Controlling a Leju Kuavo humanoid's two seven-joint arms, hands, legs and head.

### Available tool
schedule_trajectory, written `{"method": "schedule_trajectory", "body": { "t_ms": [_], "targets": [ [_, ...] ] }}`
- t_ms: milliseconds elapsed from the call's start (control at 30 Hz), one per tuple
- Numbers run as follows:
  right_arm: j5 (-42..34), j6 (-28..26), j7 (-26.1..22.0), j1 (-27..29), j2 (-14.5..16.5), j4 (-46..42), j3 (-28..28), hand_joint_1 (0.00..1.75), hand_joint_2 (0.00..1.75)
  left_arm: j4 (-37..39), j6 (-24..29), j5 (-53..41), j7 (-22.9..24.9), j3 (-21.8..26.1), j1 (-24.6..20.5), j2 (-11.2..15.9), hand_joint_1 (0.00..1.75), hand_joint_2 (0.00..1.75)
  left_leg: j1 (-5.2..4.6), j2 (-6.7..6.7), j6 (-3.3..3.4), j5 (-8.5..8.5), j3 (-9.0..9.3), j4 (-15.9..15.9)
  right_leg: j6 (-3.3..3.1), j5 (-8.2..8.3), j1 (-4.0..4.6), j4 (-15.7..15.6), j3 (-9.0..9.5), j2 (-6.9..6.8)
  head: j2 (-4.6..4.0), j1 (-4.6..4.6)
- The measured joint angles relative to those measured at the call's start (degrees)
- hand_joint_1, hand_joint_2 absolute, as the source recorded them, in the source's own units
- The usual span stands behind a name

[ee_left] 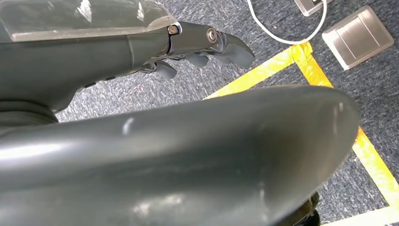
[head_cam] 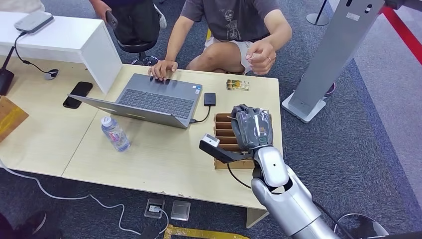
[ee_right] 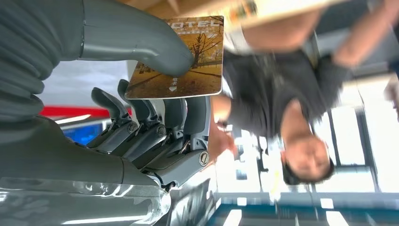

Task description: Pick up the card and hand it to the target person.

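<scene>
My right hand (head_cam: 252, 127) hovers over the wooden slotted card holder (head_cam: 225, 135) at the table's right side. In the right wrist view it pinches a card (ee_right: 188, 61) printed with an autumn tree and the word HOTEL between the thumb (ee_right: 141, 44) and the dark fingers (ee_right: 155, 125). Across the table sits a person (head_cam: 234, 22) in a grey shirt, with one hand (head_cam: 260, 54) raised in a loose fist and the other (head_cam: 161, 68) resting on the laptop. My left hand (ee_left: 197, 44) hangs over the carpet, holding nothing, its fingers slightly bent.
An open laptop (head_cam: 149, 99), a water bottle (head_cam: 115, 133), a black phone (head_cam: 78, 94) and a small black device (head_cam: 209, 98) lie on the table (head_cam: 164, 159). A second card (head_cam: 237, 85) lies near the far edge. A grey stand (head_cam: 328, 59) rises to the right.
</scene>
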Motion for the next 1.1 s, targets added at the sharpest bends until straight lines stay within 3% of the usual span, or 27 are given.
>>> {"method": "schedule_trajectory", "body": {
  "t_ms": [300, 533, 833, 1100],
  "targets": [
    [2.79, -0.8, 0.98, 0.09, -2.7, -11.6, -2.27, 1.5, 1.75, 0.0, 0.0, 0.09, -0.26, 0.02, 0.1, 0.0, 0.0, 0.0, 0.0, 0.0, 0.0, 0.0, 0.0, 0.0, 0.0, 0.0, 0.0, 0.0, 0.0, 0.0, 0.0, 0.0],
    [4.2, -2.25, 1.09, -0.77, -3.53, -13.58, -4.38, 1.47, 1.75, 0.0, 0.0, -0.36, -0.23, 0.0, 0.11, 0.0, 0.0, 0.0, 0.0, -0.01, 0.0, 0.0, -0.01, 0.0, 0.0, 0.0, 0.0, 0.0, 0.01, 0.0, 0.0, -0.02],
    [5.3, -4.28, 0.13, -6.5, -3.16, -4.82, -5.29, 1.41, 1.75, 0.0, 0.0, -1.4, 0.38, -0.04, -0.31, 0.0, 0.0, 0.0, 0.0, -0.02, 0.0, 0.0, -0.03, 0.0, 0.01, 0.01, 0.0, 0.01, 0.02, -0.02, 0.0, -0.03],
    [5.99, -6.78, -0.22, -10.62, -0.44, 8.14, -5.11, 1.39, 1.75, -0.02, -0.01, -1.72, 0.78, -0.07, -0.56, -0.04, 0.0, 0.0, 0.0, -0.03, 0.0, 0.0, -0.04, 0.0, 0.0, 0.0, 0.0, 0.02, 0.01, -0.03, 0.0, -0.05]
  ]
}}
